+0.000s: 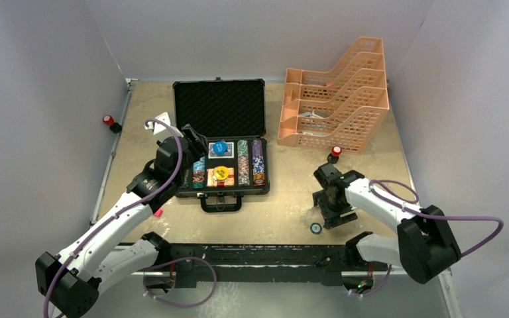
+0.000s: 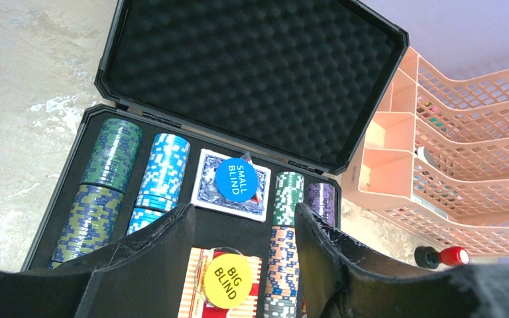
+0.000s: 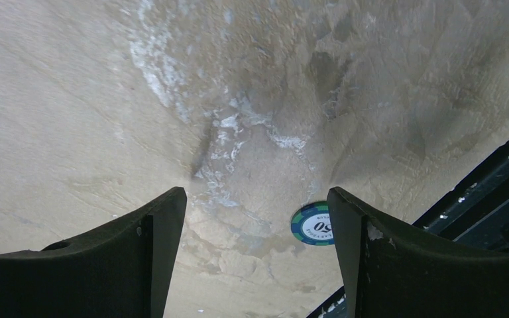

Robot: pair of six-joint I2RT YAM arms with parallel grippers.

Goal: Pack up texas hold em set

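The black briefcase (image 1: 220, 106) lies open at the table's middle back, foam lid up. Its tray holds rows of poker chips (image 1: 243, 161), a blue deck with the blue SMALL BLIND button (image 1: 221, 147) and a red deck with the yellow BIG BLIND button (image 1: 221, 173). My left gripper (image 1: 190, 136) is open and empty above the case's left side. Its wrist view shows the lid (image 2: 252, 66), both buttons (image 2: 236, 179) and the gripper (image 2: 244, 212) over the decks. My right gripper (image 1: 336, 217) is open and empty, low over a loose blue-green chip (image 1: 315, 228), which lies by its right finger (image 3: 313, 224).
A peach lattice tray rack (image 1: 335, 99) stands at the back right. A red-capped object (image 1: 335, 151) sits just before it, another (image 1: 109, 120) at the left edge. A pink marker (image 1: 158, 212) lies under my left arm. A black rail (image 1: 265, 255) runs along the near edge.
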